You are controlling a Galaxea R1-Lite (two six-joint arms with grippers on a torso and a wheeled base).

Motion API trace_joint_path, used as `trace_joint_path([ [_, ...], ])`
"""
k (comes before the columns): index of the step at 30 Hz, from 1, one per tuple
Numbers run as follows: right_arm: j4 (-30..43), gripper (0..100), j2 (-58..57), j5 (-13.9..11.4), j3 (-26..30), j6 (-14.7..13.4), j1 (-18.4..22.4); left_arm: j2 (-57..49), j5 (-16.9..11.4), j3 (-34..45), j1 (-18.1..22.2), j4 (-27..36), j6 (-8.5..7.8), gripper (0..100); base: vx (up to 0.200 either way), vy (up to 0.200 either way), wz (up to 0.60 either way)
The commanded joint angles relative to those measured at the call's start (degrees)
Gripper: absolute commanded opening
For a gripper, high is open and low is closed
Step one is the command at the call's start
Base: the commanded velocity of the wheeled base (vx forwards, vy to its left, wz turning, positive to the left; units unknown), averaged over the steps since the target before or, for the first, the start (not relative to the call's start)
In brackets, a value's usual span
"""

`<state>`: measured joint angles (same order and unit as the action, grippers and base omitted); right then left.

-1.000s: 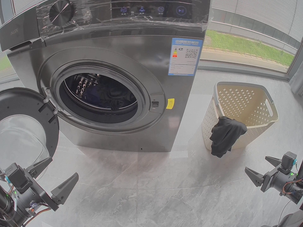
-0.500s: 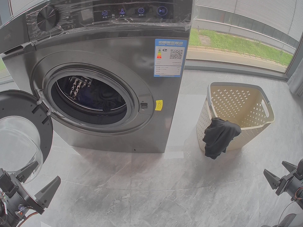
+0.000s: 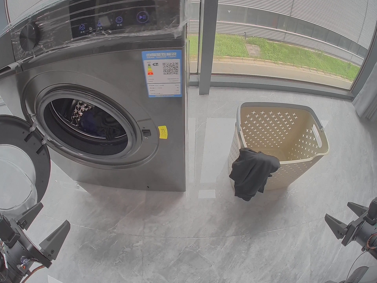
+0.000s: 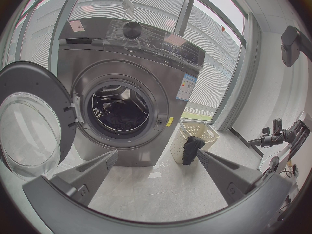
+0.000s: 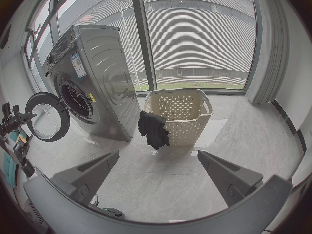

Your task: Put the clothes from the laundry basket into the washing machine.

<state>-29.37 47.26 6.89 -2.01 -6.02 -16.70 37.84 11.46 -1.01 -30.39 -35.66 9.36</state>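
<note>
Black garment (image 3: 252, 172) draped over cream laundry basket's (image 3: 320, 132) front rim.

The washer (image 3: 165, 154) had a grey metal skin with a satin sheen. Crinkled clear plastic film (image 3: 118, 4) wrapped its control panel and caught the light. Its door (image 3: 19, 169) was clear glass set in a dark matt ring. The basket (image 3: 290, 173) was cream plastic, matt and pierced with small stars. The black cloth (image 3: 251, 171) looked soft and dull. The floor (image 3: 188, 232) was glossy grey stone-look tile, smooth and mirror-bright.
</note>
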Motion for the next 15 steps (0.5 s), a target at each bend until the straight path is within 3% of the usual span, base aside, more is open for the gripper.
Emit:
trace_joint_path([
  [1,-0.16,100,3.89,-0.30,-2.21,0.05,-0.61,-0.05,-0.21,1.01,0.42,-0.11,-0.05,100,0.000,-0.200,0.00],
  [13,-0.43,100,15.40,-0.12,-10.82,-1.45,-9.49,-0.13,-0.30,1.01,1.21,-0.03,-0.05,100,0.000,-0.200,0.00],
  [15,-0.52,100,18.13,-0.12,-12.67,-2.85,-11.25,-0.31,-0.30,1.01,1.39,0.06,-0.05,100,0.000,0.000,0.00],
])
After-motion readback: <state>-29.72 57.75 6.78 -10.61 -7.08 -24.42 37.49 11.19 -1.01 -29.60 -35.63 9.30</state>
